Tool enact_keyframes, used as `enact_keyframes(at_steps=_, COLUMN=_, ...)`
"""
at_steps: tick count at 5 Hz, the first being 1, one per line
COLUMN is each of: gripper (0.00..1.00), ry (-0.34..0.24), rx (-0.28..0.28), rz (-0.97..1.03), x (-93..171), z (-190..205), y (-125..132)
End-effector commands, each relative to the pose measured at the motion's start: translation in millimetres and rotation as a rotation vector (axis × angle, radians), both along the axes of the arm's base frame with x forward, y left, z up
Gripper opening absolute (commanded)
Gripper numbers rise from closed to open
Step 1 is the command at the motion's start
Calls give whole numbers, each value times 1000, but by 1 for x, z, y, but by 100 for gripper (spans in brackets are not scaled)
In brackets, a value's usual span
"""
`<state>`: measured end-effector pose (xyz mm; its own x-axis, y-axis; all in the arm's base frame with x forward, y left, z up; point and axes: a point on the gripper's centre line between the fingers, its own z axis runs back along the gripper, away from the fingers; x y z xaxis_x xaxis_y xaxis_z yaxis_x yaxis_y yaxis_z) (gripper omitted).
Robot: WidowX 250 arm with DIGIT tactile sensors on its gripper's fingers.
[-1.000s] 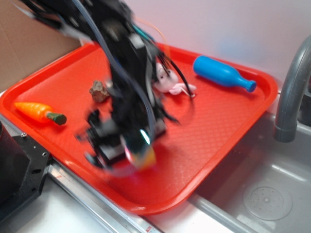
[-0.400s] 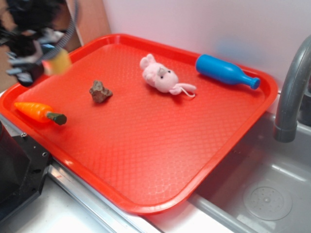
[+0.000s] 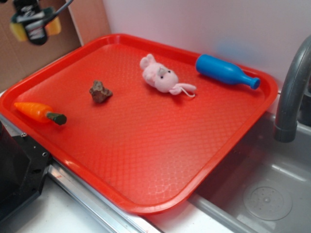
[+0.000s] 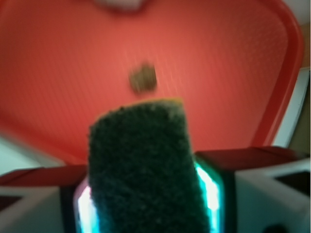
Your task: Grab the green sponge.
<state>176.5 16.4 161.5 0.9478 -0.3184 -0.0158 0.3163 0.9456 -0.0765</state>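
Green scouring fibre fills most of our wrist view: the green sponge [image 4: 141, 165] sits clamped between the fingers [image 4: 211, 191], whose pale pads press against its two sides with a teal glow along each edge. A thin yellow line of foam shows at its far end. In the exterior view we see the gripper [image 3: 35, 24] raised high beyond the far left corner of the red tray [image 3: 146, 160], in front of brown cardboard [image 3: 19, 58], with the sponge's yellow foam showing on both sides of the dark fingers. So the sponge hangs clear of the tray, held in the air.

On the tray, a small brown lump [image 3: 100, 91] lies left of centre; in the wrist view it appears blurred just beyond the sponge's far end. A toy carrot [image 3: 40, 112] rests near the tray's left rim, in front of the lump. A pink plush toy [image 3: 162, 77] lies toward the tray's back, right of the lump, and a blue bottle [image 3: 224, 71] lies on its side close to the back right rim. To the tray's right we see a grey sink [image 3: 262, 194] and a grey faucet [image 3: 291, 92].
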Motion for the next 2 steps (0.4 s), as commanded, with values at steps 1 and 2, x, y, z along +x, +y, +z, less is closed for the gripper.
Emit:
enact_keyframes(at_steps=1, gripper=0, ry=-26, rx=35, rz=144, x=-3, z=13, y=-39)
enact_keyframes(at_steps=2, gripper=0, ry=-14, rx=48, rz=160, x=-5, z=2, y=-35)
